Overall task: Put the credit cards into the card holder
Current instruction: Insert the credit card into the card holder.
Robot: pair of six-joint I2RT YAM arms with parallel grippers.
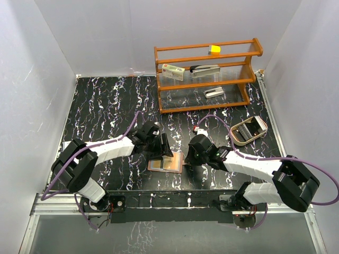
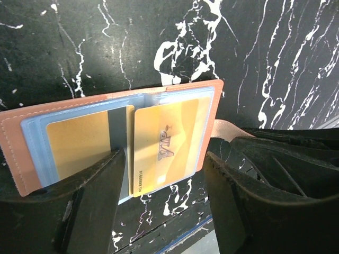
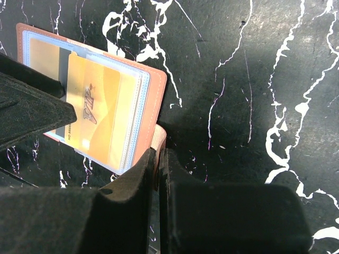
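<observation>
Overhead, the holder (image 1: 165, 165) lies half hidden; wrist views show the left gripper (image 2: 165, 174) spread astride the VIP card (image 2: 164, 145) (gold), the right gripper (image 3: 159, 174) pinching the holder's strap (image 3: 159, 138).

a wooden rack (image 1: 207, 74) is set at the far side of the table (image 1: 106, 106), topped by a yellow block (image 1: 214, 50). a tan oval tray (image 1: 235, 136) is laid near it.

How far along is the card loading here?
Done: one gold card sits in a sleeve of the card holder. In hand: the VIP card lies askew on the other panel, not clearly seated, under the open left claw; the shut right claw pinches the holder's strap. Left: seat it; more cards lie in the tan oval tray.
</observation>
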